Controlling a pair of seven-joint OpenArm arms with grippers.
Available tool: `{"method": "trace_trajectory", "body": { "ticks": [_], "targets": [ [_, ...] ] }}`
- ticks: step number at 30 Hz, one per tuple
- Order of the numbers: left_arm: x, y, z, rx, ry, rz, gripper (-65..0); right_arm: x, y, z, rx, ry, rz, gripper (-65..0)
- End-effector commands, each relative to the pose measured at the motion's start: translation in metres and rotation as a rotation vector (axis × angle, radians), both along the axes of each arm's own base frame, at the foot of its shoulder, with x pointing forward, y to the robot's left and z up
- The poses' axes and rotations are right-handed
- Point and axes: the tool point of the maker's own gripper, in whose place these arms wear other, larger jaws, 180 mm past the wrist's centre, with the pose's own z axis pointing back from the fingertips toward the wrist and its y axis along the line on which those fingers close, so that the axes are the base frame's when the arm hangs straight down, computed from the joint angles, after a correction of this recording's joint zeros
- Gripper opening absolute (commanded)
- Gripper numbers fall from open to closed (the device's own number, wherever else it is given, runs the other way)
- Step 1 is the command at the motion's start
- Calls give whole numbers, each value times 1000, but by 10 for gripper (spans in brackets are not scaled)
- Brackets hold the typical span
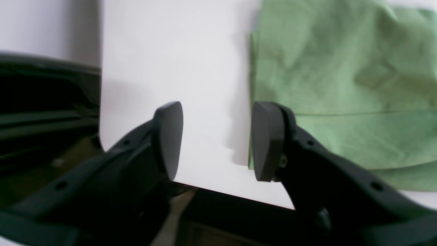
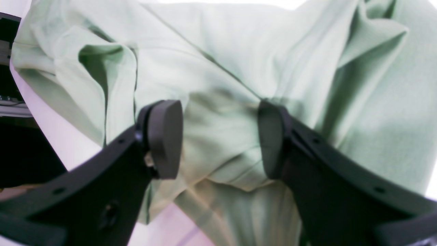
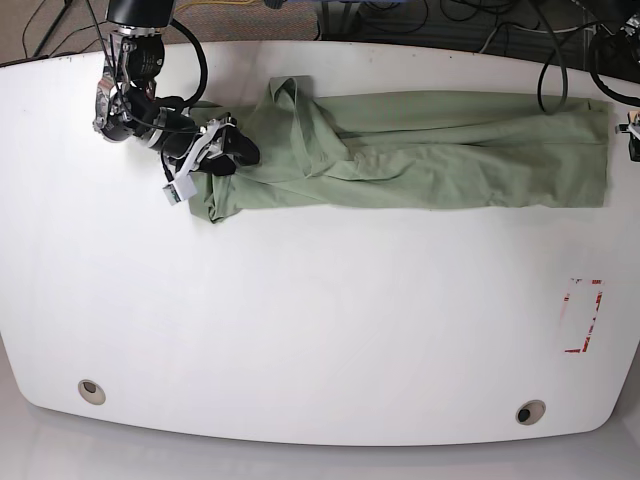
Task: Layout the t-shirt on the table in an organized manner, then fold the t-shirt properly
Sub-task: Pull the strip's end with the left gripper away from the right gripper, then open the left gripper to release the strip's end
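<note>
The pale green t-shirt point(image 3: 430, 150) lies stretched in a long wrinkled band across the far part of the white table point(image 3: 320, 330). My right gripper point(image 3: 232, 148) sits at its bunched left end. In the right wrist view that gripper point(image 2: 218, 136) stands open, its pads wide apart with folds of the t-shirt point(image 2: 218, 85) between and under them. My left gripper point(image 1: 216, 140) is open over bare table point(image 1: 170, 51) at the table's edge. Its right finger point(image 1: 268, 140) is just at the straight edge of the t-shirt point(image 1: 341, 75). Nothing is between those pads.
A red-marked rectangle point(image 3: 584, 316) is on the table at the near right. Two round grommet holes point(image 3: 91, 390) point(image 3: 530, 411) sit near the front edge. Cables point(image 3: 520, 30) run beyond the far edge. A dark frame point(image 1: 44, 112) shows past the table's edge.
</note>
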Motion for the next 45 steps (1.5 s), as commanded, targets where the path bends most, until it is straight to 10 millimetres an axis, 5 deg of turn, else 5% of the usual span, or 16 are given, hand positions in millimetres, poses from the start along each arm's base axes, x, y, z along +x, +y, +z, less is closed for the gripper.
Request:
{"method": "trace_trajectory", "body": {
  "ticks": [1,14,32,45],
  "targets": [
    [12,2,2,-51,-44,-4,-343,-1,-8,-2,-37,9,-1,-314],
    [33,-3,-46,-391,-91,95,-275,0,-7,-2,-34,8,-2,-314],
    [52,-37,-64,-402,-23,-27,-274,0,-7,-1,-30,6,-4,-314],
    [35,-7,-53,-323,16,-18,-274,2,-6,0,-28,3,-5,-314]
  ]
}}
